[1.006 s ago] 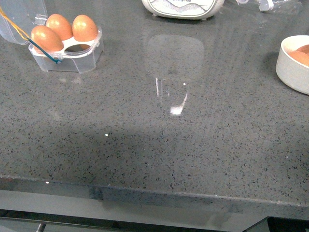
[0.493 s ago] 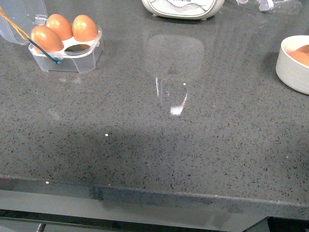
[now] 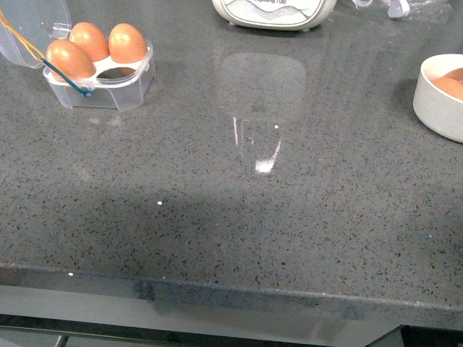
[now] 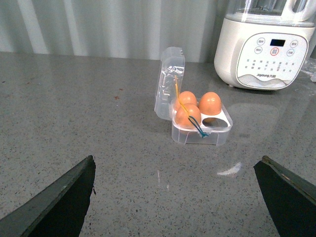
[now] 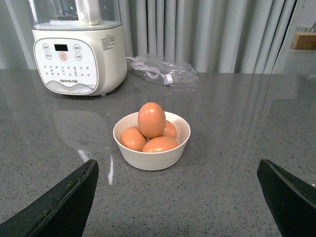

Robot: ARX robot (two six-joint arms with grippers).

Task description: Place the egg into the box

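In the front view nothing has moved: the box (image 3: 101,76), left of the blender (image 3: 275,11), has one cup free. In the left wrist view the left end effector (image 4: 177,160) is apart and empty. In the right wrist view the right end effector (image 5: 177,163) is apart too, and the egg (image 5: 151,119) lies in the bowl (image 5: 153,160) near the blender, so I judge the pick is not begun.

This is a kitchen. A speckled grey stone countertop (image 3: 289,217) carries a white Joyoung blender (image 5: 79,59) with a touch panel at the far side. A white bowl (image 5: 150,160) of brown eggs (image 5: 151,120) sits on the right, and a clear plastic egg case (image 4: 197,138) at the far left. Pale grey curtains (image 5: 222,34) hang behind.
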